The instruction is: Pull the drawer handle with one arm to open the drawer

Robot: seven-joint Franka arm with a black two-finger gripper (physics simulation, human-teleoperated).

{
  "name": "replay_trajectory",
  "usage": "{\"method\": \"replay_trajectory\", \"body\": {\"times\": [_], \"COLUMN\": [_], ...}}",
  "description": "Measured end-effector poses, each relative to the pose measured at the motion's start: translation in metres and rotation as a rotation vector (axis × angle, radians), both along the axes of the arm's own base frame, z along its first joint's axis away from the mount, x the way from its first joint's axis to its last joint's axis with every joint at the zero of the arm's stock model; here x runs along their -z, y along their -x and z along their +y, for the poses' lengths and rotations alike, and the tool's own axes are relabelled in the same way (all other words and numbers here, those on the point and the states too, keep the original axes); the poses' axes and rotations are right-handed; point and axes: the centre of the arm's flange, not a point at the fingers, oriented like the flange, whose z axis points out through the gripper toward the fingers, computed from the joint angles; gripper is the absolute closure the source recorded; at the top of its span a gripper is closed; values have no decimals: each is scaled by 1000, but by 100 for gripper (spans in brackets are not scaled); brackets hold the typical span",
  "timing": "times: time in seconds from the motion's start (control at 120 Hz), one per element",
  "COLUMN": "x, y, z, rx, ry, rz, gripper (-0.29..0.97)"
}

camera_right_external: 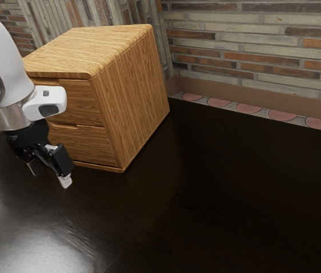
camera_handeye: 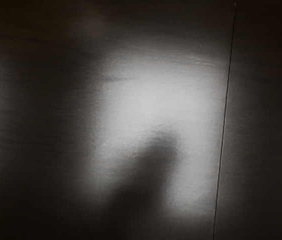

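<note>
Drawers: upper drawer (camera_right_external: pixel 82 102) and lower drawer (camera_right_external: pixel 85 143) both sit flush in the cabinet (camera_right_external: pixel 132 85), on the exterior view's left. My claw (camera_right_external: pixel 49 175) hangs just in front of the lower drawer, fingers spread, gripping nothing, low over the dark worktop (camera_right_external: pixel 206 199). The wrist view gives me glossy worktop (camera_handeye: pixel 41 100) with glare and a shadow.
</note>
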Motion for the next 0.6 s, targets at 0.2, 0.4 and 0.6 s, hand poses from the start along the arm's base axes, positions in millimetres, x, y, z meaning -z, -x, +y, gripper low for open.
{"method": "replay_trajectory", "body": {"times": [0.2, 0.4, 0.6], "x": [-10, -11, -15], "y": [4, 14, 22], "z": [-9, 43, 63], "rx": [48, 156, 423], "ry": [-19, -66, -97], "rz": [-51, -37, -19], "gripper": [0, 0, 0]}}
